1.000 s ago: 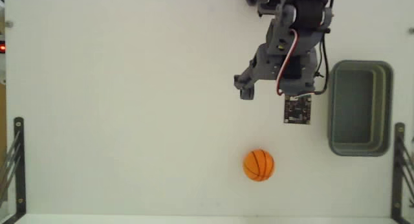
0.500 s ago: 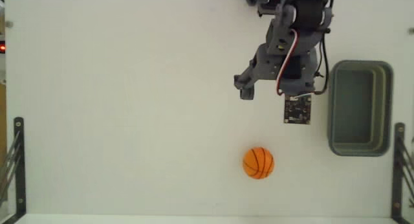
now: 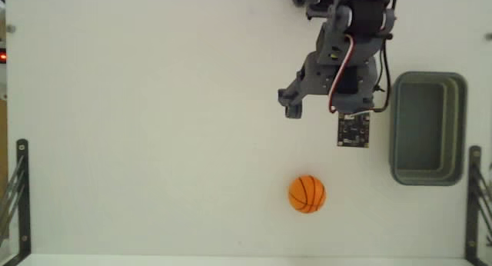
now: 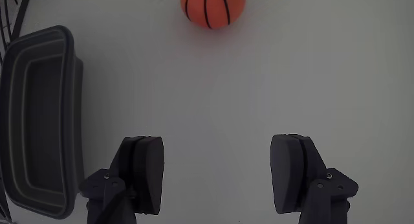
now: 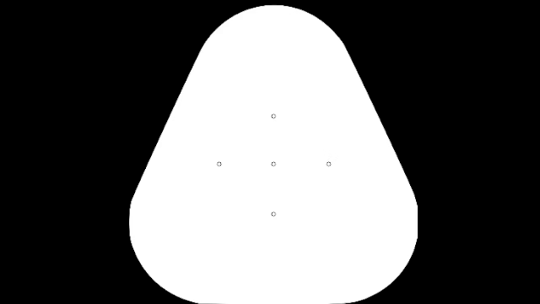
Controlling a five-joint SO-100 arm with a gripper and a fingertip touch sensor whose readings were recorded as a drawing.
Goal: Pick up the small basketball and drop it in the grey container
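Claw [image 4: 217,175] fingers wide apart w/ nothing between, small basketball [image 3: 307,194] sits on table, grey container [image 3: 427,128] at fixed view's right, long axis near-to-far.

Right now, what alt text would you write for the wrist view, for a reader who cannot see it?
An open tool hangs above a pale table, its two dark fingers wide apart with nothing between them. The small basketball sits ahead at the top edge, roughly centred. The grey container, with nothing visible inside, runs down the left side.
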